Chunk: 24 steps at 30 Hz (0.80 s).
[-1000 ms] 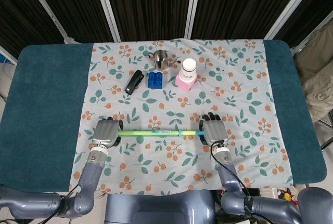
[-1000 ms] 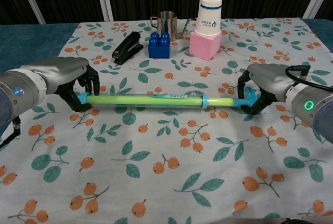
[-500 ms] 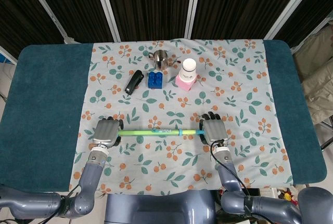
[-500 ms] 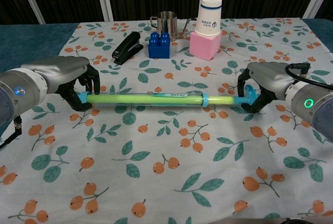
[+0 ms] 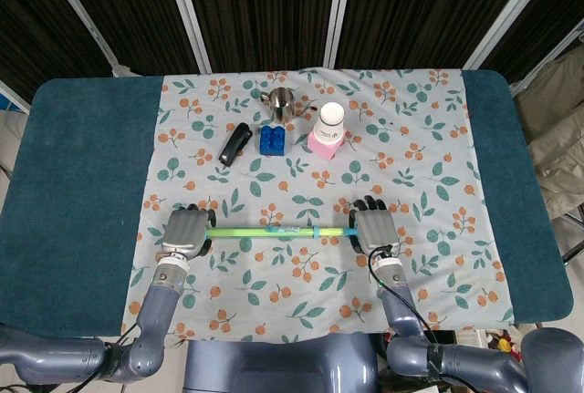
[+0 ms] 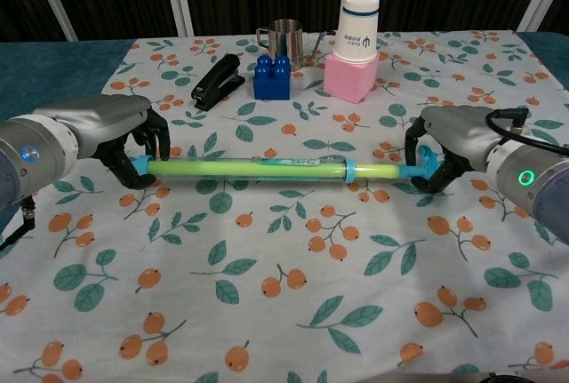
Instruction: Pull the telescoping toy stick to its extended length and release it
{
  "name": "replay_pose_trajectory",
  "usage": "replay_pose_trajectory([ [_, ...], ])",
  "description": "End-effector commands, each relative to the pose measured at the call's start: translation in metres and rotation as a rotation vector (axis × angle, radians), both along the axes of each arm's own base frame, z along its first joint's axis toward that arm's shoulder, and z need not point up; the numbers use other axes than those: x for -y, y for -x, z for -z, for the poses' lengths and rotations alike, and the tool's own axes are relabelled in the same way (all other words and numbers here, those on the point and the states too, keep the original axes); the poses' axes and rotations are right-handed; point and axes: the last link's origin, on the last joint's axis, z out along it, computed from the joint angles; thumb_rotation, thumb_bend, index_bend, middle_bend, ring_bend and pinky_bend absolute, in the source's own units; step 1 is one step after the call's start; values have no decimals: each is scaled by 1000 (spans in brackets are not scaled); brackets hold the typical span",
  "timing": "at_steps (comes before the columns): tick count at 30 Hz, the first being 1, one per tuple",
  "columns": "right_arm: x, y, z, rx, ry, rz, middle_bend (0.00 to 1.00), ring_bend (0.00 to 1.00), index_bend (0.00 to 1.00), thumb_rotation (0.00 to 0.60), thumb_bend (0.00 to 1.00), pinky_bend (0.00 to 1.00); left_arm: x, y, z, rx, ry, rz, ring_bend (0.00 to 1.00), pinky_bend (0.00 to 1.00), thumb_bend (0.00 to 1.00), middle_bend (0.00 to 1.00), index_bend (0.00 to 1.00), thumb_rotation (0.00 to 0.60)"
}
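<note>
Green toy stick (image 6: 258,168) sits horizontal just above the floral cloth (image 6: 293,303) in the front-middle w/ left hand (image 6: 124,134) & right hand (image 6: 440,147) each curled tight round an end, mug/blocks/cup well behind.

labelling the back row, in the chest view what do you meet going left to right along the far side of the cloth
black stapler → blue toy brick → metal cup → paper cup standing on the pink block
</note>
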Motion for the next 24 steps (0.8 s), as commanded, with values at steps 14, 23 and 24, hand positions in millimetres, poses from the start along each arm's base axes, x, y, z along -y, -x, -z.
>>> replay_pose_trajectory([
  [14,14,32,-40,-73,81,27,211,114,659,600,409,159,-2,37,-31,-53,-43,-32,249,345,395,456,534,600],
  [23,16,55,-56,-116,101,61,211,115,660,600,408,159,-4,56,-49,-85,-60,-37,249,345,394,455,534,600],
  [24,16,57,-57,-120,104,64,211,115,659,600,408,159,-4,57,-50,-88,-61,-38,249,345,394,455,534,600],
])
